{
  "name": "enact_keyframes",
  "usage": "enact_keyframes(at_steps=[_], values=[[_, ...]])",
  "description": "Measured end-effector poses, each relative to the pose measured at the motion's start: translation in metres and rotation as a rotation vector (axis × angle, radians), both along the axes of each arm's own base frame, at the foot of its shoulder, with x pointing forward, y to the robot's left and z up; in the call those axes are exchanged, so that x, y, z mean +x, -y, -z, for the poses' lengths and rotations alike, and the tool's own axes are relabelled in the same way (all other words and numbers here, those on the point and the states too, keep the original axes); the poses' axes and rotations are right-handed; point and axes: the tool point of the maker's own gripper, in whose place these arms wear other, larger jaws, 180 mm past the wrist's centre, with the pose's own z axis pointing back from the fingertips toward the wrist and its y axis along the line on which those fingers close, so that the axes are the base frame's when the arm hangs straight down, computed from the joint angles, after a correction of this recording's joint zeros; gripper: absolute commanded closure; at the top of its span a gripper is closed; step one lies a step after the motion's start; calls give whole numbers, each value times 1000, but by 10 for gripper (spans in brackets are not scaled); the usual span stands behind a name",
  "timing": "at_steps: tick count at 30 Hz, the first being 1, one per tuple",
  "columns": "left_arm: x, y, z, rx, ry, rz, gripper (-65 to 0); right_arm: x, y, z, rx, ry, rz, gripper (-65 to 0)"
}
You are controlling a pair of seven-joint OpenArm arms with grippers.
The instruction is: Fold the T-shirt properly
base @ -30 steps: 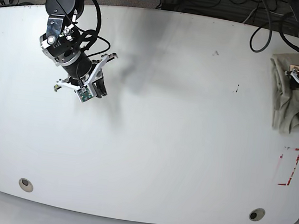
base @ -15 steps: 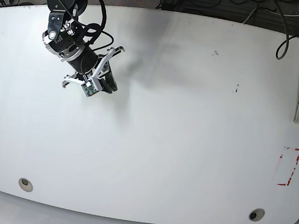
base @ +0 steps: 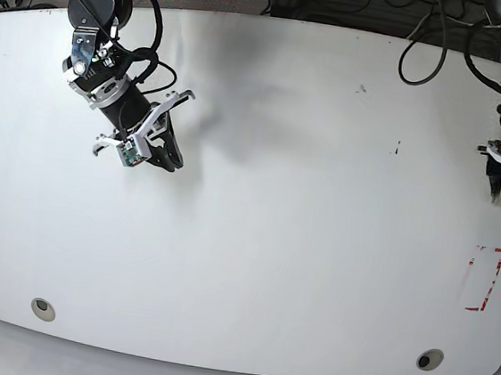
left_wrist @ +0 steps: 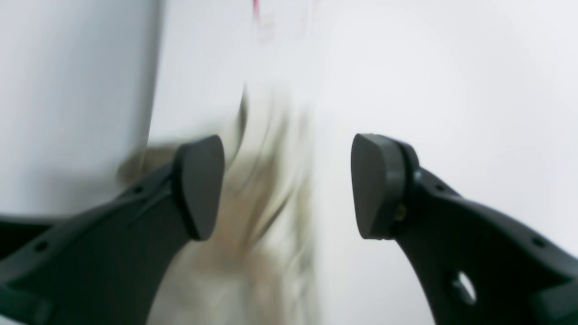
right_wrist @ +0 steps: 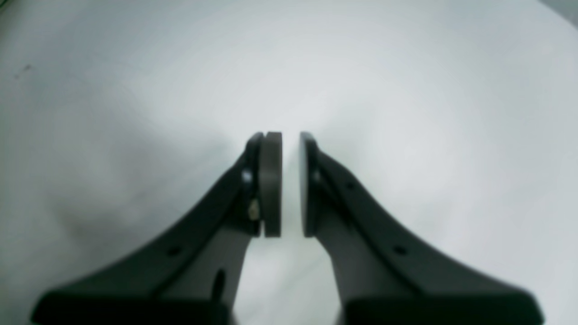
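Your left tool [left_wrist: 286, 187] stands wide with nothing between its pads; beneath it the T-shirt [left_wrist: 257, 212] lies smeared by blur at the desk [base: 275, 208] edge, near the red mark [base: 483, 279]. In the base view the shirt is all but hidden behind that arm. Your right tool [right_wrist: 290, 184] hangs over bare desk, pads nearly together, holding nothing.

base view overhead, wrist views close above table [base: 254, 242]
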Motion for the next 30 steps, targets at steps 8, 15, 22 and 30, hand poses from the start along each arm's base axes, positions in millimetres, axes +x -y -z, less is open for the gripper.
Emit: enact_keyframes(at_steps=[8,15,22,30], values=[[-14,86,17,-152,205,114,-399,-7,42,27,16,34,109,-71],[-54,128,43,-239,181,162,-397,-51,65,49,4,-48,179,-68],[-124,159,68,-335,72,108,-397,-108,78,55,128,-87,293,-71],[-202,170,75,-368,-78,52,-397,-178,78,67,186,-199,385,-68]])
